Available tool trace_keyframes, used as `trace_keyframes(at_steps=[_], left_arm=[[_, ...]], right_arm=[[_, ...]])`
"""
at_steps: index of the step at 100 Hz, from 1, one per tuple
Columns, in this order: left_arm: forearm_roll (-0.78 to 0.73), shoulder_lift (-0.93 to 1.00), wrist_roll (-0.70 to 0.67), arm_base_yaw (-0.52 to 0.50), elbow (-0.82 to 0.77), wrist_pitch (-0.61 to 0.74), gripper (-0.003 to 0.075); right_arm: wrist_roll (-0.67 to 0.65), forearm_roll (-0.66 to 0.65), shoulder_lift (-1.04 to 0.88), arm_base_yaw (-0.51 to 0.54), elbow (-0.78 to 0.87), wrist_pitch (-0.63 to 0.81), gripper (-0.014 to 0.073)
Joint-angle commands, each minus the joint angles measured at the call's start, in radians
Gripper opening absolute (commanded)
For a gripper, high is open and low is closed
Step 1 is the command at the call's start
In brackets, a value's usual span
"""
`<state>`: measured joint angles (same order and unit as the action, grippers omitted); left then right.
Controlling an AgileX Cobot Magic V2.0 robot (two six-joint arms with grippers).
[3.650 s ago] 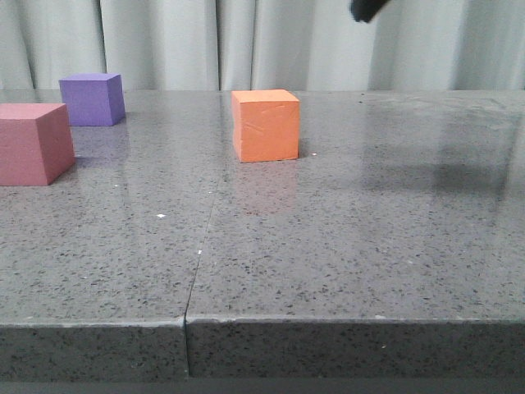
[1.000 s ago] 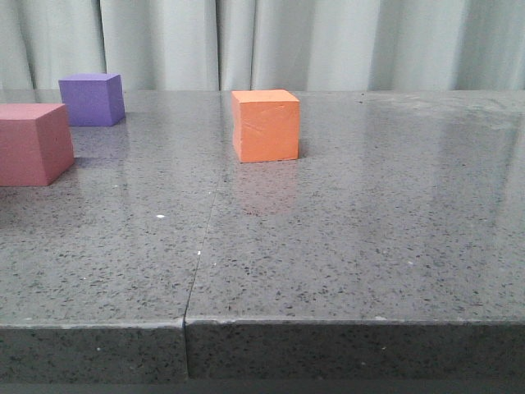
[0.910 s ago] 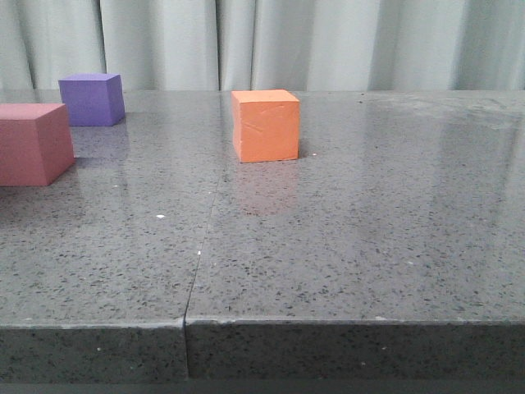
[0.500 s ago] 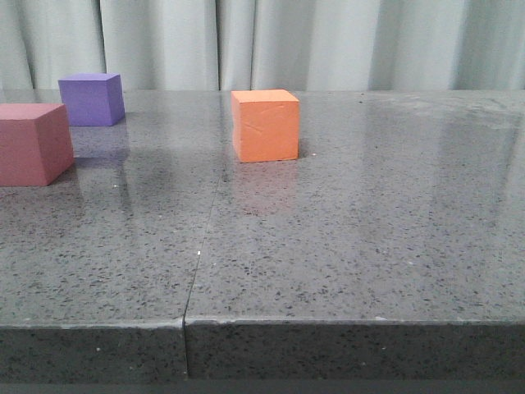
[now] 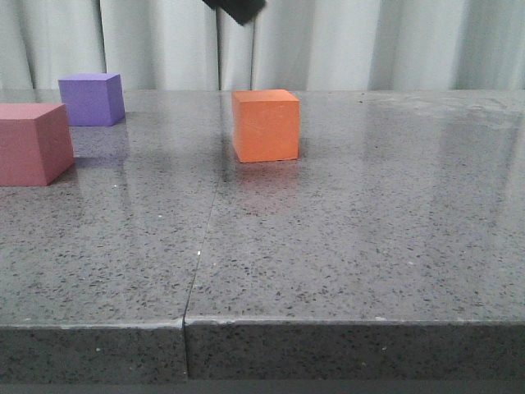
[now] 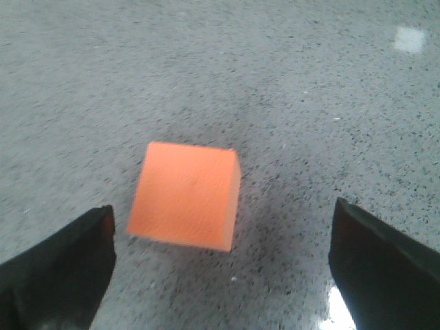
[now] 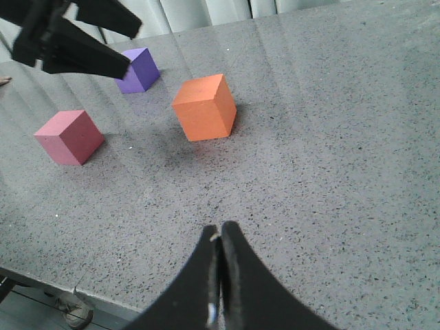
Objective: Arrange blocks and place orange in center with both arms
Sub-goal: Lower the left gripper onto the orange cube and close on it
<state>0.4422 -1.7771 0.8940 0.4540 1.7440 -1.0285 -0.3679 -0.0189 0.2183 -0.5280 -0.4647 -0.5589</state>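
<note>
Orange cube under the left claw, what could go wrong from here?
The orange cube sits off-centre between the open left claw fingers, nearer one finger; descending, that finger might clip and skew it. The cube also looks rotated against the claw, so closing could twist it.

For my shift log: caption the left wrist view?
Open left pincer poised above the orange foam cube on the speckled grey table.

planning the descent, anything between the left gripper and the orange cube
Nothing: left gripper hangs open above orange cube, only air between, per the left wrist view.
</note>
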Motion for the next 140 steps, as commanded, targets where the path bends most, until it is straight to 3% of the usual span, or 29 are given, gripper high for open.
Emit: trace_keyframes(at_steps=[1, 46, 113, 140], left_arm=[[0.025, 0.001, 0.002, 0.020, 0.071, 0.014, 0.0610], [-0.012, -0.118, 0.002, 0.027, 0.107, 0.099, 0.0610], [-0.018, -0.198, 0.002, 0.027, 0.107, 0.091, 0.0604], [-0.018, -0.198, 0.002, 0.027, 0.107, 0.091, 0.0393]], right_arm=[[0.003, -0.009, 0.007, 0.002, -0.022, 0.074, -0.0061], [0.003, -0.009, 0.007, 0.002, -0.022, 0.074, -0.0061], [0.003, -0.009, 0.007, 0.002, -0.022, 0.074, -0.0061], [0.003, -0.009, 0.007, 0.002, -0.022, 0.074, -0.0061]])
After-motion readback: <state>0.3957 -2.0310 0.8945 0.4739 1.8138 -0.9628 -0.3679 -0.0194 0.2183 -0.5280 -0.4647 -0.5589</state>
